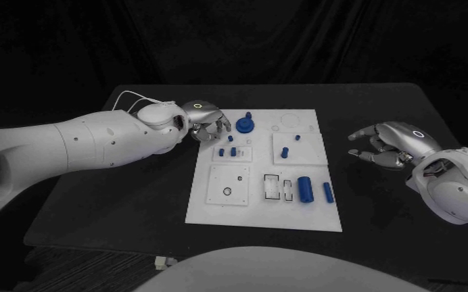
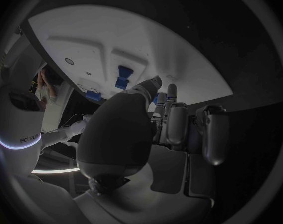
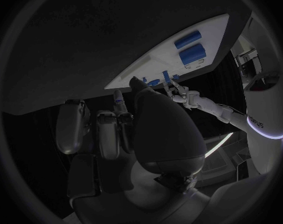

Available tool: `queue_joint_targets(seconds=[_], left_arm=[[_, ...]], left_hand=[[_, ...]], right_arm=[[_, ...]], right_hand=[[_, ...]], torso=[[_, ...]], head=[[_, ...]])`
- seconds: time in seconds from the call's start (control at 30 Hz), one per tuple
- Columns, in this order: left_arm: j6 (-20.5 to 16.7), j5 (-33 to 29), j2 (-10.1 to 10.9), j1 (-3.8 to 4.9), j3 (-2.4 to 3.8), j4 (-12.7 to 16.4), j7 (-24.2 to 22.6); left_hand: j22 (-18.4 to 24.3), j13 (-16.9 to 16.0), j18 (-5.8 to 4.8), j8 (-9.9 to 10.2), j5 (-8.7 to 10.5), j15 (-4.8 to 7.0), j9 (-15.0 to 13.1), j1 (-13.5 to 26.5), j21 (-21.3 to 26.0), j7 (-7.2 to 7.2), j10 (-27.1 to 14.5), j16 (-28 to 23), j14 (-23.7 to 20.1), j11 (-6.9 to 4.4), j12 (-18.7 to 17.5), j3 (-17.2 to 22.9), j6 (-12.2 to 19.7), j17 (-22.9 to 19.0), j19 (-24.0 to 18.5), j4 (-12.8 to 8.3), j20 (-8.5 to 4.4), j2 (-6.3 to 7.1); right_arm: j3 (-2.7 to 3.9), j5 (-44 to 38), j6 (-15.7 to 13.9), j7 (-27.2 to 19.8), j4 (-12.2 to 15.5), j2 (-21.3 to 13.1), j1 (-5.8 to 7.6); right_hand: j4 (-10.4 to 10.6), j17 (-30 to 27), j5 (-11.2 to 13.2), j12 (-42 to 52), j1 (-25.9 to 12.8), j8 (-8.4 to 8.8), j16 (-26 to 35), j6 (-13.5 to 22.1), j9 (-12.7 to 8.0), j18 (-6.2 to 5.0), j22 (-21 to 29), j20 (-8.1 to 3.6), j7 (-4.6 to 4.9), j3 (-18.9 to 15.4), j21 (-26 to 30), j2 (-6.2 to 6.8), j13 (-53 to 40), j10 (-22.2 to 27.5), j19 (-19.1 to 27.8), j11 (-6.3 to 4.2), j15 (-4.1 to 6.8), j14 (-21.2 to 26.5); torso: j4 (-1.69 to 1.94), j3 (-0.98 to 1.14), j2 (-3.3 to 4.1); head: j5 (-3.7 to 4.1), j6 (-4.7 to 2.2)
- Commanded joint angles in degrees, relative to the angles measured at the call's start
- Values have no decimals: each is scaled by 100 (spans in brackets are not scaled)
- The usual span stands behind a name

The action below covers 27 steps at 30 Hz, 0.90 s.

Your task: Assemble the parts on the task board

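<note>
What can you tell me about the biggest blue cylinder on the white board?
The large blue cylinder is smooth, plastic-looking, and lies on its side on the near right part of the task board. A white holder lies on one side, a thinner blue pin on the other. No hand touches it.

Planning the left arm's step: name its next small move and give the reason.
Probably ease the left hand a little right and close its fingers on the round blue part. The hand sits at the task board's far left corner, seemingly empty, with that part just beside it.
</note>
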<state>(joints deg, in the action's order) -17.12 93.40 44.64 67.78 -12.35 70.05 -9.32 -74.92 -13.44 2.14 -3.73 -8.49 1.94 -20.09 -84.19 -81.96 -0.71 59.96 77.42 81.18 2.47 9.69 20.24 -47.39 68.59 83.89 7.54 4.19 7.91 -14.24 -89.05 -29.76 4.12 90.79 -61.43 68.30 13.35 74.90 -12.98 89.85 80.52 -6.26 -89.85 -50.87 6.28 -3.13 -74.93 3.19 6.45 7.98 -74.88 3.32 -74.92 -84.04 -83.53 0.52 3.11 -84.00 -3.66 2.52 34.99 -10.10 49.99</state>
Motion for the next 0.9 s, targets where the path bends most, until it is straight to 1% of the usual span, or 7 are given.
queue_joint_targets(seconds=[0.03, 0.33, 0.47, 0.53, 0.6, 0.7, 0.9], left_arm=[[-506, -1, 84, 13, 4, -40, -22], [-1059, -953, 546, 223, 5, -11, -401], [-824, -2920, 731, 383, 5, 118, -1100], [-486, -4095, 788, 438, 4, 181, -1609], [-114, -5148, 826, 474, 4, 262, -2103], [303, -6222, 861, 502, 3, 434, -2623], [1142, -7626, 777, 494, 1, 803, -3006]], left_hand=[[-1223, -15, 1, -43, 51, 2, 9, -1, 46, 44, 23, -26, -34, -32, 13, -14, -36, -6, -13, 46, 50, 60], [-973, -545, 182, -192, 506, 33, 97, 28, 924, 30, -874, -802, -843, -146, 439, -297, -376, -1022, -677, 514, 33, 192], [-646, -920, 362, -100, 449, -222, 189, 85, 2083, -124, -1630, -1790, -2077, 165, 806, -623, -135, -2206, -1596, 813, 177, 147], [-55, -1160, 554, -69, 0, -650, 241, 358, 4263, -396, -2306, -2884, -3535, 450, 1121, -1024, 22, -2945, -3528, 867, 391, -103], [141, -1211, 466, -99, -253, -875, 255, 817, 4924, -756, -2638, -3307, -4189, 506, 1265, -1248, 22, -3174, -4239, 833, 525, -386], [635, -1105, 465, -176, -521, -813, 318, 1127, 5959, -625, -2868, -4196, -4955, 439, 1556, -1696, -18, -3819, -5272, 901, 470, -720], [1740, -124, 442, 9, 325, -690, 728, 1772, 7547, -615, -4124, -6336, -6641, 295, 924, -2559, 521, -5325, -6581, 916, 333, -1223]], right_arm=[[4, -15, -134, 96, 89, -57, 3], [5, -15, -265, 198, 292, -170, 426], [5, -15, -229, 296, 393, -214, 722], [5, -15, -84, 451, 434, -193, 874], [5, -15, 105, 600, 450, -131, 1015], [5, -40, 376, 726, 469, -30, 1164], [5, -92, 842, 745, 432, 183, 1283]], right_hand=[[-18, 1510, 23, 15, -42, 16, -15, -45, -8, -28, -1056, 32, -1, 3, 21, 7, -1508, -596, 14, 27, -30, -600], [-27, 1510, 26, -353, -31, 39, -15, -112, -40, 16, -1116, 4, -14, 33, -185, 16, -1192, -346, -91, -4, 1, -600], [-32, 1391, -84, -2222, 67, 19, 114, -324, -61, -32, -1044, -9, -37, 154, 58, 79, 307, 564, 13, -20, 23, -566], [-67, 863, -179, -3004, 171, 4, 704, -451, -65, -151, -866, -24, -41, 264, 637, 137, 914, 865, 250, -15, 31, -408], [-88, 663, -155, -3391, 226, 22, 931, -479, -77, -193, -786, -29, -44, 321, 888, 201, 1206, 1033, 341, -32, 37, -353], [-103, 624, -160, -3825, 272, 11, 970, -559, -75, -191, -773, -22, -40, 396, 928, 228, 1536, 1235, 336, -2, 20, -355], [-170, 426, -183, -5705, 469, 60, 1177, -620, -86, -228, -693, -26, -42, 732, 1216, 389, 3019, 2005, 383, -10, 27, -323]], torso=[[1, -7, -4], [-3, -24, -5], [6, -34, -14], [7, -33, -12], [19, -39, -8], [25, -41, -2], [157, -112, 25]], head=[[-75, 1], [-242, 1], [-274, 1], [-272, 1], [-263, 1], [-276, 1], [-93, 1]])
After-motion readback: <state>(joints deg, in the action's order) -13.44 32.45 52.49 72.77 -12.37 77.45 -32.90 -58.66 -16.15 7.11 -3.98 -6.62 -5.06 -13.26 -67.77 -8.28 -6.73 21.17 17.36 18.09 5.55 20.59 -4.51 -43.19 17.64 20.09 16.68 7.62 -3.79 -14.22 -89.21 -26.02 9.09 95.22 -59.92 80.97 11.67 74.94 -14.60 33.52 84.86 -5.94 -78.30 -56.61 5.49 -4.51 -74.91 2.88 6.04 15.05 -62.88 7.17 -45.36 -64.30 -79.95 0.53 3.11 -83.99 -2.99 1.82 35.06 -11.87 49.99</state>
